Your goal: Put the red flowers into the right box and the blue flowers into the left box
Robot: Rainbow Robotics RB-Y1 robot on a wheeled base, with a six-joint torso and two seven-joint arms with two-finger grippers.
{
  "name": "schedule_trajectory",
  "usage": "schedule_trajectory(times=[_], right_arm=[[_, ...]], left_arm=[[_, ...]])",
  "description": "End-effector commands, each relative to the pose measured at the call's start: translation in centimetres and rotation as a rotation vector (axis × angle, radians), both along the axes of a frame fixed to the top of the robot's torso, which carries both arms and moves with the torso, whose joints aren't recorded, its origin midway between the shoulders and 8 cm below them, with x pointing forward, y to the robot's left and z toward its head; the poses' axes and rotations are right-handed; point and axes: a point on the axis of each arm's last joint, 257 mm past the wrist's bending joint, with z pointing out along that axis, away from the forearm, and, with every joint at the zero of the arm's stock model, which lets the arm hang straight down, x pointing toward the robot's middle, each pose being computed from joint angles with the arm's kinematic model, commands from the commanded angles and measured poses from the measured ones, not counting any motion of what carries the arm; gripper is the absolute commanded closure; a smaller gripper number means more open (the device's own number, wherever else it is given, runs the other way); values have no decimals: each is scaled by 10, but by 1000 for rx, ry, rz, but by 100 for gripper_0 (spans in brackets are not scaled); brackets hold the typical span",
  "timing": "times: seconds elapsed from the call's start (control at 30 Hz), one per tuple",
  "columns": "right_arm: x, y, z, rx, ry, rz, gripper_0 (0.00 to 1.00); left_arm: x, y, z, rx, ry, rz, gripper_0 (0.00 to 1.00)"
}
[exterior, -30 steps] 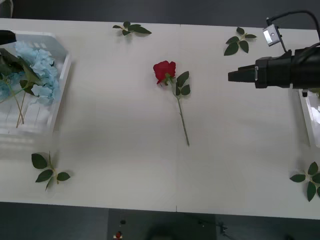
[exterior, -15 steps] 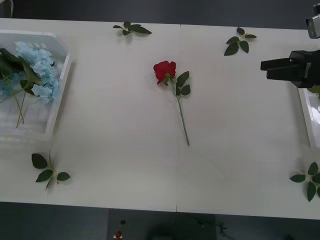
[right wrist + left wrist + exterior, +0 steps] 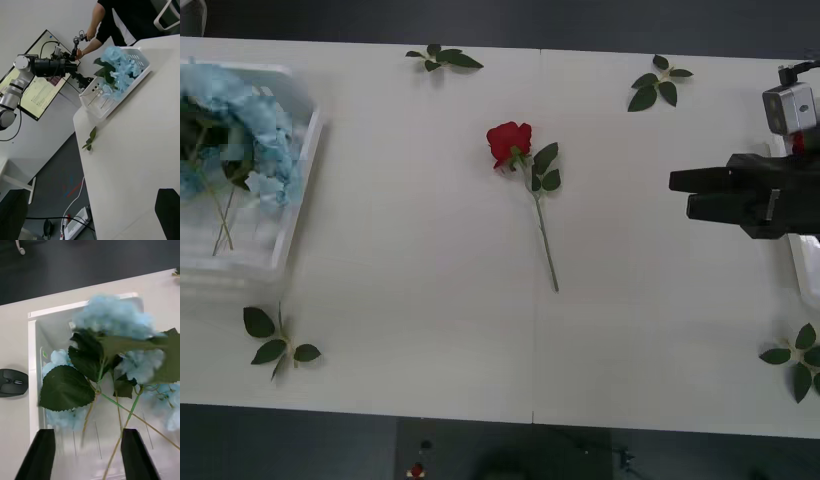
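Observation:
One red flower [image 3: 508, 141] lies on the middle of the table, its stem running toward the front edge. Blue flowers [image 3: 250, 130] are heaped in the left box [image 3: 298, 205]. They also show as blue flowers [image 3: 116, 320] with large leaves in the left box [image 3: 33, 363], right under my open left gripper [image 3: 88, 455], which holds nothing. My right gripper [image 3: 680, 193] hovers open and empty over the table's right side, to the right of the rose, pointing at it. The right box [image 3: 806, 268] shows as a thin white rim behind that arm.
Loose leaf sprigs lie at the back [image 3: 442, 57], the back right [image 3: 656, 85], the front left [image 3: 277, 340] and the front right [image 3: 800, 360]. A computer mouse [image 3: 13, 382] sits beside the left box. The table [image 3: 430, 250] around the rose is bare.
A blue flower cluster has come down into the left box and the left arm has left the front view. The right gripper drew back to the right, then came forward toward the rose.

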Motion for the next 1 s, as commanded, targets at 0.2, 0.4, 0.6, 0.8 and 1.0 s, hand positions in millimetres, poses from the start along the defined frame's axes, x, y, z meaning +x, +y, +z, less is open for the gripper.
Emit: schedule_trajectory(times=[0.2, 0.4, 0.6, 0.8, 1.0], right_arm=[[-10, 20, 21, -7, -80, 3, 0], [-12, 30, 23, 4, -87, -9, 0], [-9, 32, 25, 11, -92, -21, 0], [-7, 33, 25, 18, -90, -28, 0], [-5, 35, 24, 28, -88, -32, 0]], left_arm=[[-24, -78, 32, -36, 52, -272, 11], [-19, -174, 49, -129, 85, -488, 11], [6, -252, 39, -232, 194, -523, 11], [35, -310, 17, -241, 264, -472, 11], [55, -362, -19, -230, 325, -372, 11]])
